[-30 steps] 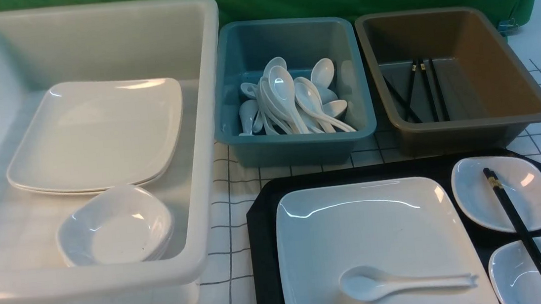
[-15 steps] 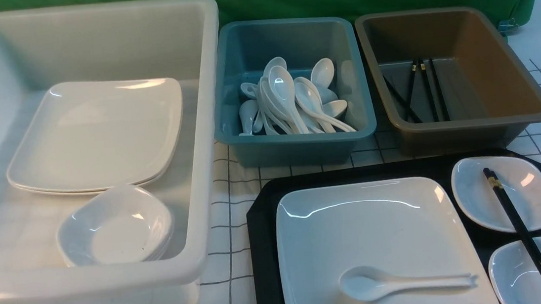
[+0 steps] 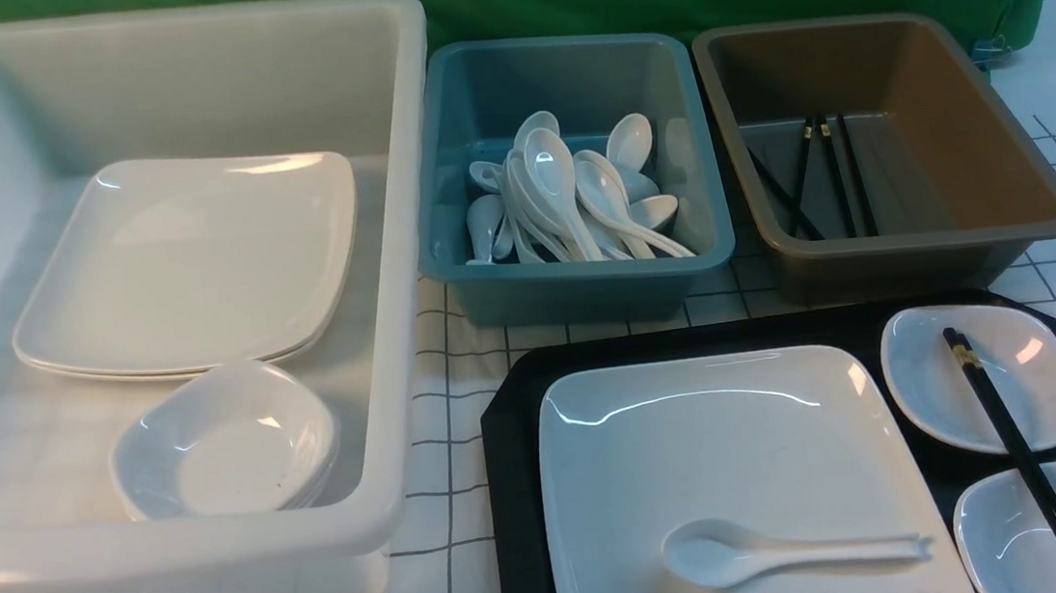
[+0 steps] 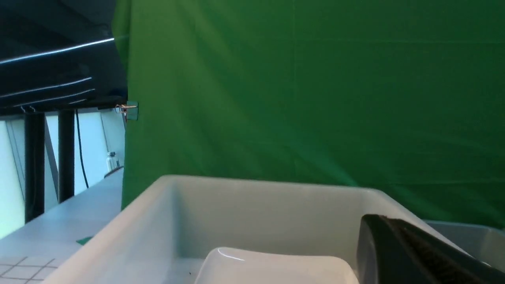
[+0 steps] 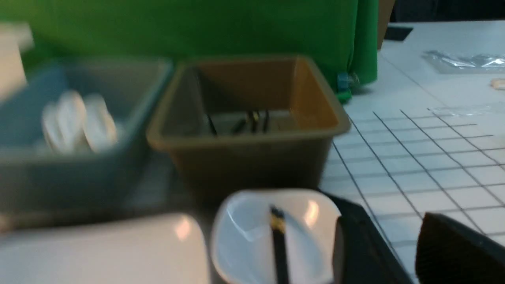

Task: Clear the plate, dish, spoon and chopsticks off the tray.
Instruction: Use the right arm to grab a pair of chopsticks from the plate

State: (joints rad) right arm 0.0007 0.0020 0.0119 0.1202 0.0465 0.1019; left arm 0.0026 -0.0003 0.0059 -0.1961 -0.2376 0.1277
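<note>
Left gripper: fingers pressed together, holding nothing. It's out of the front view. Straight ahead of it sits the big white plastic tub, with a stack of white square plates inside, close to its fingertip.

Right gripper: fingers apart, holding nothing, with the white gridded tablecloth showing between them. It's also out of the front view.
- Just beside it, on the robot's-left side, is the far small white rounded-square dish. The pair of thin black chopsticks lies across it, gold band at the far end.
- Further ahead is the brown plastic tub holding other black chopsticks.
- Ahead and to the left, blurred, is the teal plastic tub full of white spoons.

All task items are on the black diamond-textured rectangular tray.
- The large glossy white square plate is left of the right gripper.
- The white Chinese soup spoon lies on the plate's near part, handle pointing toward that gripper's side.
- The chopsticks span the far dish and the near small white dish, both on the tray's right side.
</note>
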